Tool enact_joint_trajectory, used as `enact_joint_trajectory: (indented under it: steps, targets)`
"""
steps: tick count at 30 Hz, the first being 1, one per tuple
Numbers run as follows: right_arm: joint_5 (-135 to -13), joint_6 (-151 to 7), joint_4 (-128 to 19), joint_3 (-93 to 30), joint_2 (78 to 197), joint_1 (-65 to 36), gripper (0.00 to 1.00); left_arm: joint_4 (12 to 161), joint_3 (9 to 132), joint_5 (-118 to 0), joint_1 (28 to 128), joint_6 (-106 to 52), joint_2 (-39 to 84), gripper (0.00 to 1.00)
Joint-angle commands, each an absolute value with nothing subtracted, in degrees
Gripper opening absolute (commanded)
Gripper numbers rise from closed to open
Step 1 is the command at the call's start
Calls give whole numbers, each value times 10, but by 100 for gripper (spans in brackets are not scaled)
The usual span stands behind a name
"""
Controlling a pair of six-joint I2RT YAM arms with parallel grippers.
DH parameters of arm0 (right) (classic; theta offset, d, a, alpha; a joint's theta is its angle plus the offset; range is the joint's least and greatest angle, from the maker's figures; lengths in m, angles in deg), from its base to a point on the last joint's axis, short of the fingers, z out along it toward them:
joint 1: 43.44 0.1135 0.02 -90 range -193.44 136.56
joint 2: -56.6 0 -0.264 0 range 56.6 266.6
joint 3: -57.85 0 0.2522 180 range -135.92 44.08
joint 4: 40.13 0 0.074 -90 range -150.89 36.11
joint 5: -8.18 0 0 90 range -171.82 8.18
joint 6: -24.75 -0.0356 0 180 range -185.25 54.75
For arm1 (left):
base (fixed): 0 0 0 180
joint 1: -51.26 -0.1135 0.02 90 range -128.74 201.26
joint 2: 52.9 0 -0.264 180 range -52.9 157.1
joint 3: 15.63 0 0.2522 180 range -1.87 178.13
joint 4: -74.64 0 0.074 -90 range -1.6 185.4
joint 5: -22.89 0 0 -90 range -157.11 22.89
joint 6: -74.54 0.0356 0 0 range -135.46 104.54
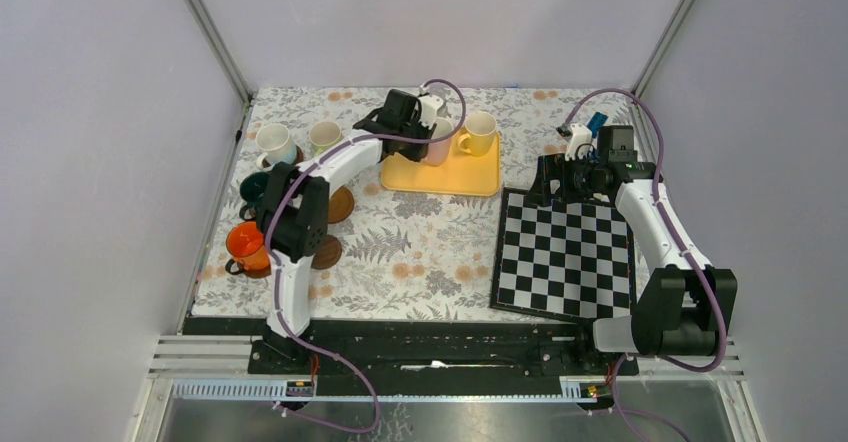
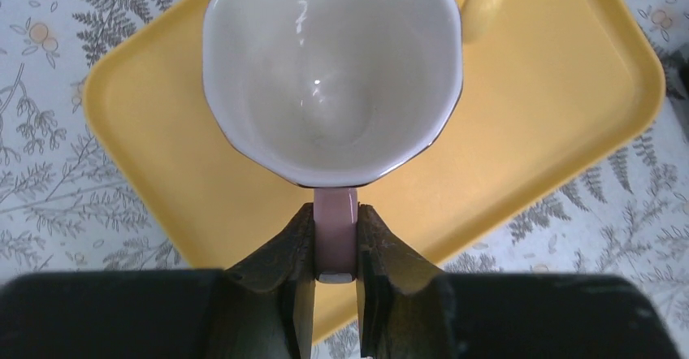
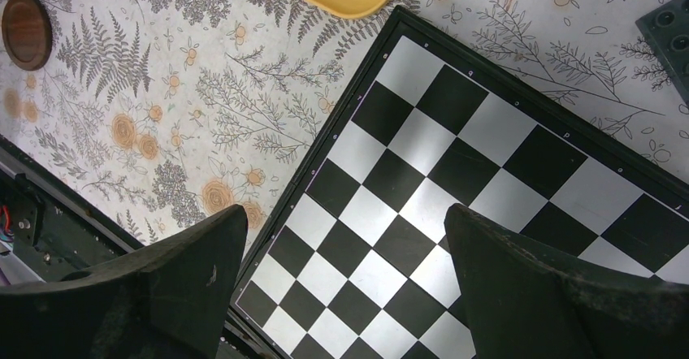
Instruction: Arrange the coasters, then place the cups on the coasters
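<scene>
Gleaming white inside, the pink cup (image 2: 333, 75) looks faceted.

Pink cup (image 2: 333, 75), yellow tray (image 2: 569, 91), black-white chequered board (image 3: 455, 156), fern-print tablecloth (image 3: 162, 91).

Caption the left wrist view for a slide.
Left gripper shut on the handle of the pink cup, over the yellow tray.

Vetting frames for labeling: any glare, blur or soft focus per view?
Left wrist: bright glints inside the pink cup, left fingers soft. Right wrist: sheen across the chequered board, right fingers blurred. Top external: even light, sharp.
</scene>
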State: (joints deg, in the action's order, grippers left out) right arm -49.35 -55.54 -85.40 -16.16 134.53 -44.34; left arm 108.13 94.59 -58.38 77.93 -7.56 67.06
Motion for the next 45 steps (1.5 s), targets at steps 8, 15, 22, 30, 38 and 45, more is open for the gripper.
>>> enact_joint_trajectory:
  steps: [8, 15, 22, 30, 38, 45]
  targets:
    - [-493, -541, -861, -167, 1326, -446, 98, 1046, 850, -516, 753, -98, 463, 0]
    - [-488, -544, -857, -164, 1325, -446, 98, 1040, 726, -471, 691, -113, 351, 0]
    - [-490, -544, -857, -161, 1321, -446, 98, 1011, 591, -446, 624, -102, 220, 0]
    - [-490, -543, -858, -161, 1327, -446, 98, 1007, 491, -421, 534, -82, 126, 0]
    - [-482, -547, -858, -164, 1332, -446, 98, 957, 428, -426, 490, -39, 97, 0]
    - [-481, -548, -855, -155, 1329, -446, 98, 891, 400, -434, 483, -6, 111, 0]
